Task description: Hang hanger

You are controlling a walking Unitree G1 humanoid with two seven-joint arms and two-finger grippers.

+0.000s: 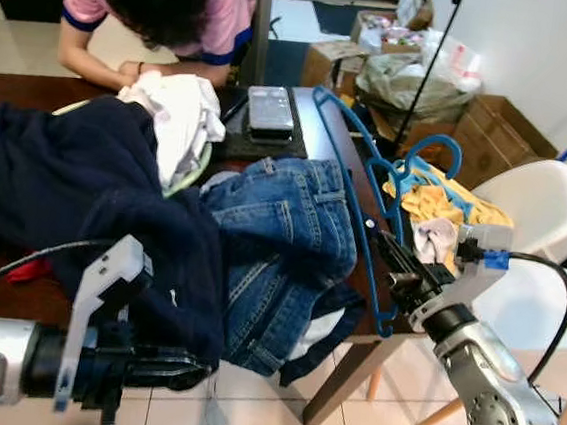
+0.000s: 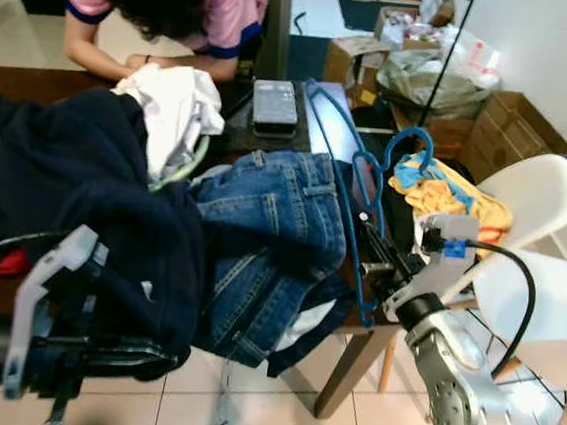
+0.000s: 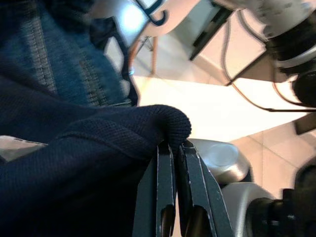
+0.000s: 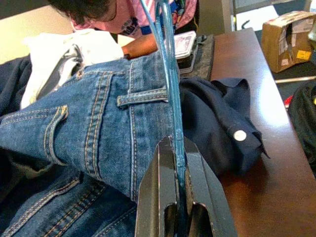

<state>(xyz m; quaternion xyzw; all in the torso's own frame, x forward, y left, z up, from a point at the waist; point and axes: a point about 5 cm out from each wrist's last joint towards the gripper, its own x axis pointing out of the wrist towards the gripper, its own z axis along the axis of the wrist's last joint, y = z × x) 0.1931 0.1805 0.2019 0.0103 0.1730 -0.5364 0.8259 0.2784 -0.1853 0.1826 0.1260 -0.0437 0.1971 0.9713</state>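
Note:
A blue plastic hanger (image 1: 351,194) lies slanted over the table's right edge, its hook (image 1: 440,147) pointing toward the chair. My right gripper (image 1: 383,240) is shut on the hanger's sloping shoulder arm, right beside the crumpled blue jeans (image 1: 282,232). At the lower left, my left gripper (image 1: 193,370) is shut on the hem of a dark navy garment (image 1: 75,182) that spreads over the table's left half. The left wrist view has the navy fabric (image 3: 98,148) pinched between the fingertips (image 3: 165,153).
A person in a pink shirt (image 1: 163,0) leans over the far side of the brown table (image 4: 266,163). A white cloth (image 1: 183,112) and a grey device (image 1: 270,109) lie on it. A white chair (image 1: 536,197) holding yellow clothes (image 1: 435,202) stands right, boxes (image 1: 493,122) behind.

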